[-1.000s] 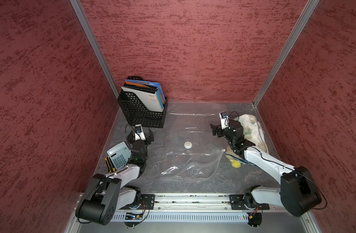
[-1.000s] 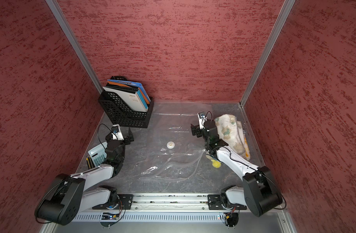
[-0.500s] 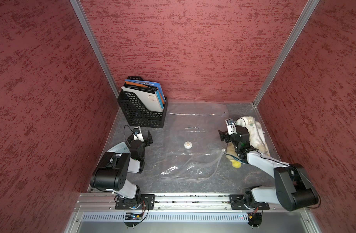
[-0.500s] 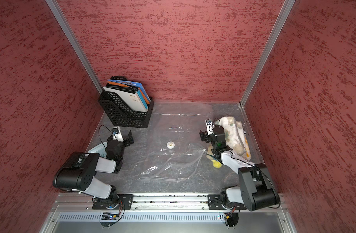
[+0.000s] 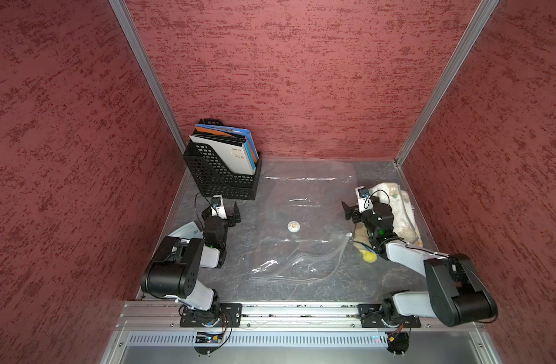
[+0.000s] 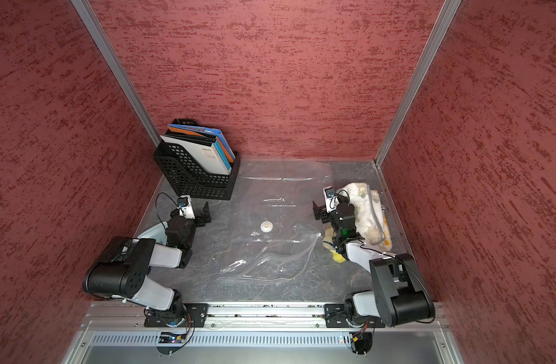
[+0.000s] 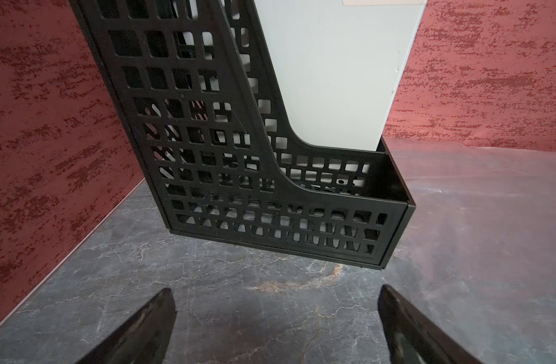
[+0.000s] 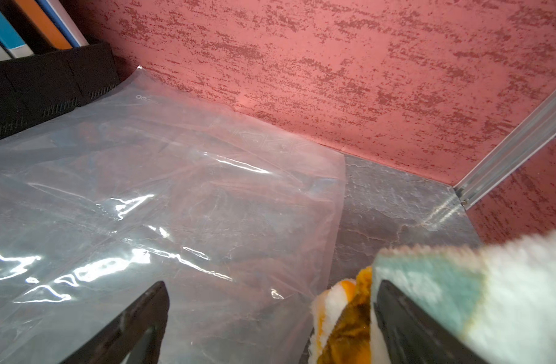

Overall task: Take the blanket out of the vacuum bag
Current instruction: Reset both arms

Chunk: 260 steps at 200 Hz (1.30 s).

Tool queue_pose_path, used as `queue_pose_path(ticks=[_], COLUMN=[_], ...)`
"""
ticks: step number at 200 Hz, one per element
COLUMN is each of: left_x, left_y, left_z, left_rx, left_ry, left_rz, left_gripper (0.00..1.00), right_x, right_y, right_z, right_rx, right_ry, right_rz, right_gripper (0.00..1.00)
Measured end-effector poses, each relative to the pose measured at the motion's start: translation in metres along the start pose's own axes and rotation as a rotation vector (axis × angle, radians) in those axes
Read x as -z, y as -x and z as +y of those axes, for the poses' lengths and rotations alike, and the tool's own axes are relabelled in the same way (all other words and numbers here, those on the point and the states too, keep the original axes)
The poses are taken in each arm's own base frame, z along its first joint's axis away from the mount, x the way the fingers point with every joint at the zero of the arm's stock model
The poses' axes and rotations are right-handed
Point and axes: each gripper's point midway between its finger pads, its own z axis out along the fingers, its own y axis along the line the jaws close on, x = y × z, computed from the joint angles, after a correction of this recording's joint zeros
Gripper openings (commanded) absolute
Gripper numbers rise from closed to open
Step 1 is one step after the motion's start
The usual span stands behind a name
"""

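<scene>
The vacuum bag (image 5: 305, 192) (image 6: 283, 192) lies flat and empty on the dark table, clear and crinkled, with its round white valve (image 5: 293, 226) facing up and its wavy zip strip (image 5: 305, 268) toward the front. The blanket (image 5: 401, 214) (image 6: 369, 211), fluffy white with orange and green patches, lies bunched outside the bag at the right wall. My right gripper (image 5: 361, 208) (image 8: 270, 302) hangs open over the bag's right edge (image 8: 336, 220), one finger against the blanket (image 8: 349, 321). My left gripper (image 5: 221, 212) (image 7: 276, 302) stands open and empty over bare table, facing the file holder.
A black mesh file holder (image 5: 221, 171) (image 7: 270, 195) with folders stands at the back left, close in front of the left gripper. A calculator (image 5: 188, 229) lies partly under the left arm. Red walls close in three sides; a metal rail (image 5: 302, 310) runs along the front.
Both arms have folded back toward their bases, elbows raised. The right gripper has drifted right and nearer the front, beside the blanket. The left arm now covers most of the calculator.
</scene>
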Motion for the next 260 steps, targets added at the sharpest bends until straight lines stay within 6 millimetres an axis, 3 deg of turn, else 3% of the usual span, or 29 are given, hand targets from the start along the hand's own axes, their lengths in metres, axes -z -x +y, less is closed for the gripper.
queue_pose_path(ticks=[62,110,154,214,260], left_x=[-0.002,-0.002,-0.003,-0.003,-0.003], left_y=[0.000,-0.001,-0.002,-0.004,-0.004], left_z=[-0.002,-0.002,-0.002,-0.003,-0.003], left_rx=[-0.001,-0.002,-0.003,-0.004,-0.004], left_ry=[-0.012,-0.013,-0.013,-0.014,-0.014], left_rz=[0.006,0.013,0.020,0.026,0.027], left_gripper=[1.00,0.99,1.00,1.00,1.00], right_x=[0.007,0.011,0.015,0.010,0.001], right_y=[-0.007,-0.005,-0.041,-0.027,-0.027], right_z=[-0.030,-0.033,-0.035,-0.050,-0.055], right_rx=[-0.071,-0.123,-0.156,-0.202,-0.215], right_ry=[-0.078,-0.086,-0.140,-0.202,-0.209], right_rz=[-0.010,-0.076,-0.098,-0.131,-0.096], right_gripper=[0.99,0.99,0.99,0.99,0.99])
